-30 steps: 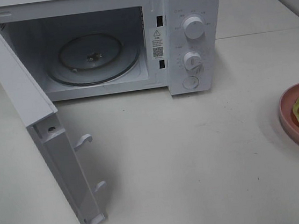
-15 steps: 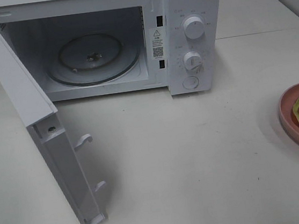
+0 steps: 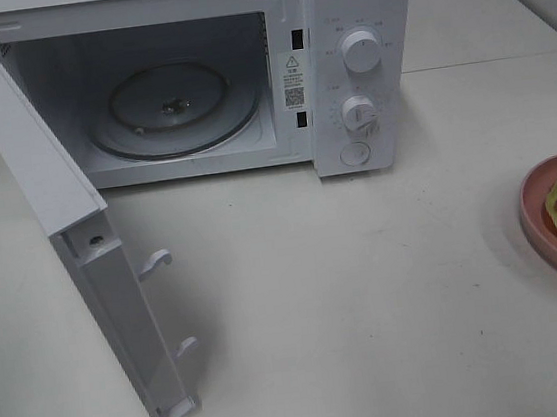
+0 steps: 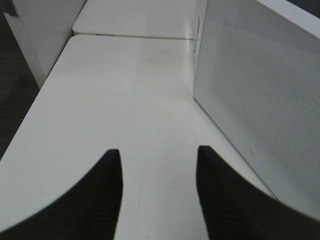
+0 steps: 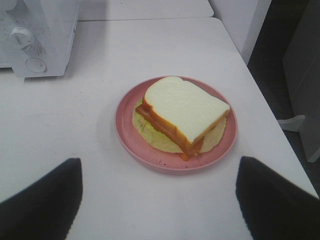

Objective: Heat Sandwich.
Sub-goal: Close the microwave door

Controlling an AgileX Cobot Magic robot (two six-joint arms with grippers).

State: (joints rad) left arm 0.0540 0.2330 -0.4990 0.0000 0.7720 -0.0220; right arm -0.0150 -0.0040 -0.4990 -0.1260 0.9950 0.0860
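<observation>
The microwave (image 3: 360, 58) looks like smooth white plastic (its round tray (image 3: 171, 105) is shiny glass); the bench (image 3: 368, 289) is matt.

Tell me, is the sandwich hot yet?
Not yet. Done: the microwave door stands open, its glass turntable bare. In hand: the right gripper, jaws open, hangs short of the sandwich on its pink plate, holding nothing. Left: lifting the sandwich in, shutting the door, starting the heat.

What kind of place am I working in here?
Probably a mock kitchen bench in a lab: a white microwave with its door swung open stands on a plain white table, with a sandwich on a pink plate.
</observation>
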